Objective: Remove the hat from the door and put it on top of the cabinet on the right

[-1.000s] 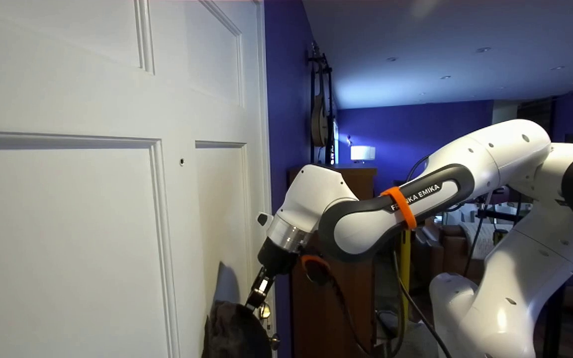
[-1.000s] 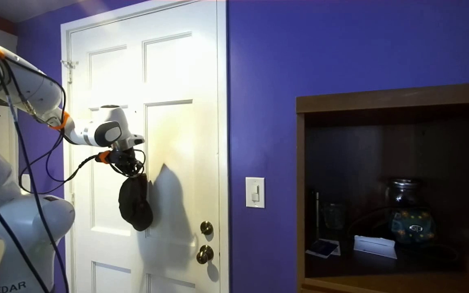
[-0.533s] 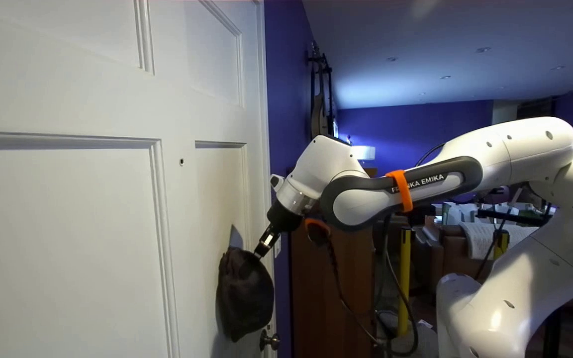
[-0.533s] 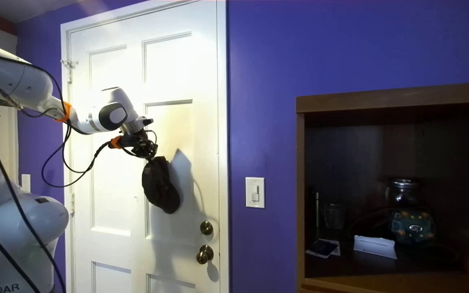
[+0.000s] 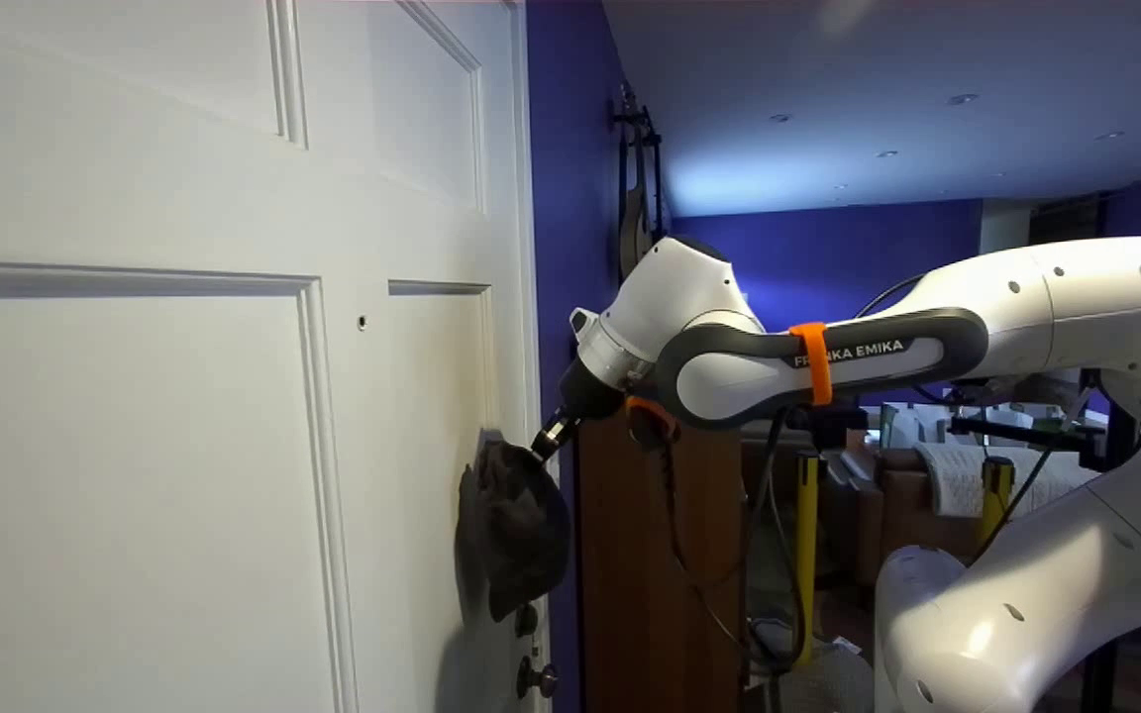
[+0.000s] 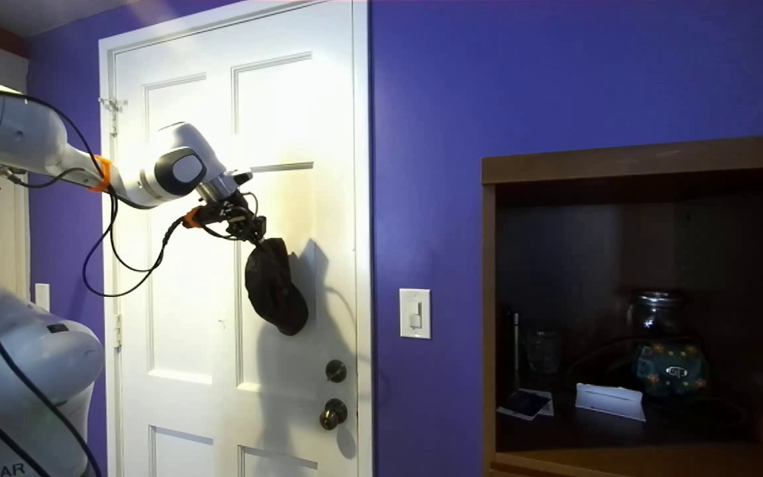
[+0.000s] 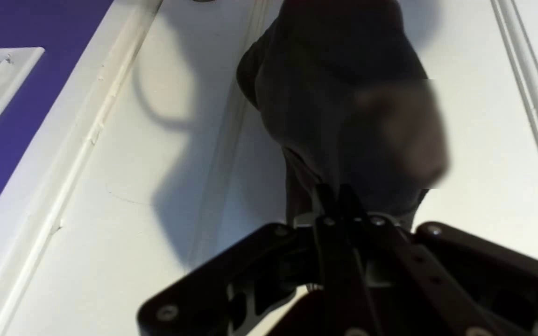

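The blackish-grey hat (image 5: 521, 530) hangs from my gripper (image 5: 541, 451) in front of the white panelled door (image 5: 145, 475). In an exterior view the hat (image 6: 274, 285) hangs crown to the left and brim down, with its shadow on the door (image 6: 183, 318). In the wrist view my fingertips (image 7: 334, 191) are closed together on the hat's fabric, and the hat (image 7: 325, 84) spreads beyond them. The dark reddish-brown cabinet (image 6: 620, 162) stands right of the door. Its side (image 5: 660, 564) shows behind my arm; my wrist hides its top there.
Brass door knobs (image 6: 334, 414) sit below the hat. A light switch (image 6: 414, 313) is on the purple wall between door and cabinet. The cabinet's open compartment holds a jar (image 6: 658, 315), a patterned bag (image 6: 673, 371) and papers. A cable (image 6: 156, 255) loops under my arm.
My gripper has risen with the hat in it and moved rightward along the door toward the cabinet side. The hat and its shadow have shifted up and right.
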Action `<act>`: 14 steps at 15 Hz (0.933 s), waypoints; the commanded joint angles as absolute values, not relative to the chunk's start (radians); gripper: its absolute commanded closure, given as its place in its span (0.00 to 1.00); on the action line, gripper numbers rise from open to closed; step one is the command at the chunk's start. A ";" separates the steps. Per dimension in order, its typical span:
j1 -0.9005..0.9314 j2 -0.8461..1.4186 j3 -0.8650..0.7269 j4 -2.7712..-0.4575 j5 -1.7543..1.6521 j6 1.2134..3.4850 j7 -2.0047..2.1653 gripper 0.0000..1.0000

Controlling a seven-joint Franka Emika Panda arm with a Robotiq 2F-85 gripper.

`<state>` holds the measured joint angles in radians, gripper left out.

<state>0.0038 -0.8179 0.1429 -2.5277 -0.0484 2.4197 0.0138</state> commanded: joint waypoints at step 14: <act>-0.358 -0.773 0.051 -2.268 -0.120 2.455 0.284 0.99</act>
